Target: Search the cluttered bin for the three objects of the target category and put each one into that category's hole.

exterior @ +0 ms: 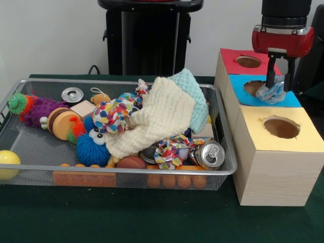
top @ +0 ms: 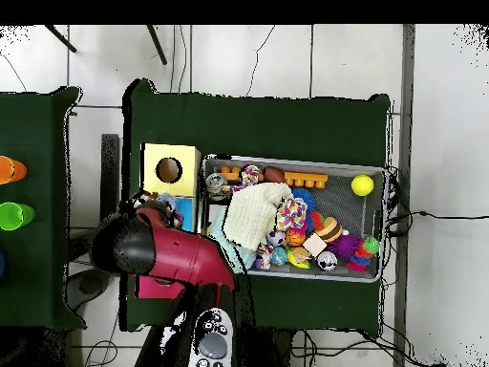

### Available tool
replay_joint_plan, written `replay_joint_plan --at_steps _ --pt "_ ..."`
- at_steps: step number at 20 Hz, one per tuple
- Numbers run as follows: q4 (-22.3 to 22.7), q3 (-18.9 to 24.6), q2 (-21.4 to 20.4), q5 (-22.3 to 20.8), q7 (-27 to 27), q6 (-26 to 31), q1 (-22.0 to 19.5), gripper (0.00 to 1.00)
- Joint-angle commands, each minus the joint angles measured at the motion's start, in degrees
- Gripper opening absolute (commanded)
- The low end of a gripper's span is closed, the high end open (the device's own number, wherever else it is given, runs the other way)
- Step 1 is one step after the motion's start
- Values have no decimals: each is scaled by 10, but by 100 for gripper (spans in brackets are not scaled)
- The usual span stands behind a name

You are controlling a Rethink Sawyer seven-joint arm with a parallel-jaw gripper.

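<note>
My gripper hangs just right of the round hole with the blue surround in the pale wooden box. It is shut on a crumpled see-through plastic bottle, which hangs at the hole's mouth. In the overhead view the red arm covers most of that box, and the gripper shows beside the blue surround. The wire mesh bin lies left of the boxes, full of toys; it also shows in the overhead view. No other bottle shows in the bin.
The red-surround hole is behind the blue one and the yellow-surround hole in front. In the bin lie a cream cloth, a mint cloth, aluminium cans, a yellow ball and a blue spiky ball.
</note>
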Motion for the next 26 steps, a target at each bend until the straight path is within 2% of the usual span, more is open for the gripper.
replay_joint_plan --at_steps 1,9,26 --pt "93 45 55 0 107 2 5 0" --pt "116 58 53 -16 90 -25 -20 0" --pt "163 42 12 -24 75 -14 -17 0"
